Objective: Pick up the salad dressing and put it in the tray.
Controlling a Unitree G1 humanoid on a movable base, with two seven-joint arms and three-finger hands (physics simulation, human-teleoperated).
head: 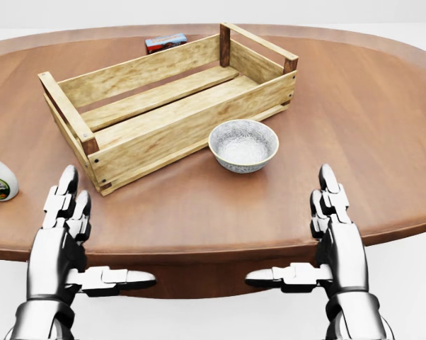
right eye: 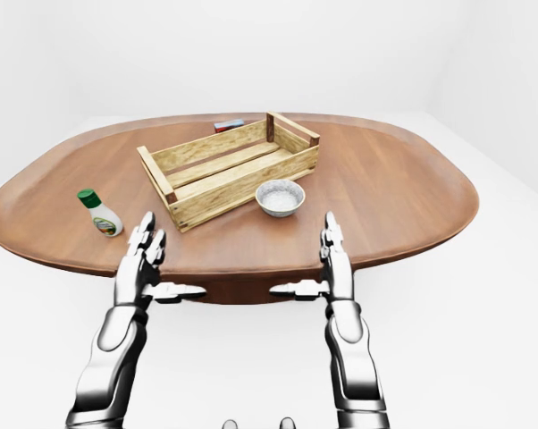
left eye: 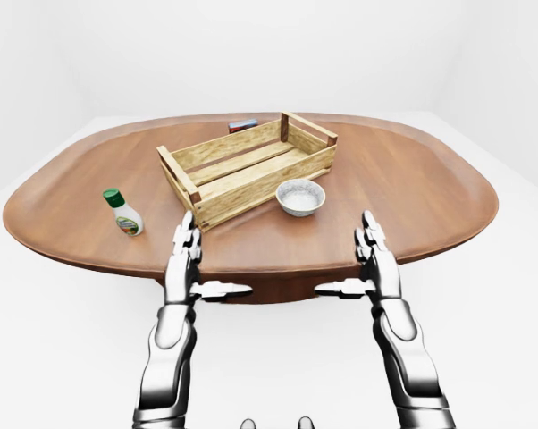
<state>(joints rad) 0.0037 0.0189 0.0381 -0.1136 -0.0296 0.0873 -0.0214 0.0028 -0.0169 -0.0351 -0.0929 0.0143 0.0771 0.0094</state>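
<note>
Two robot hands hover, fingers spread and empty, at the near edge of an oval wooden table [left eye: 412, 188].

From the left hand [left eye: 185, 259], the salad dressing [left eye: 123, 213] stands upright at ten o'clock; the wooden tray [left eye: 247, 167] lies at one o'clock. A bowl [left eye: 300, 197] sits at eleven o'clock from the right hand [left eye: 376, 259].

Bare table [left eye: 412, 192] around salad dressing [left eye: 123, 213], tray [left eye: 247, 167] open-topped, bowl [left eye: 300, 197] just beside its wall
</note>
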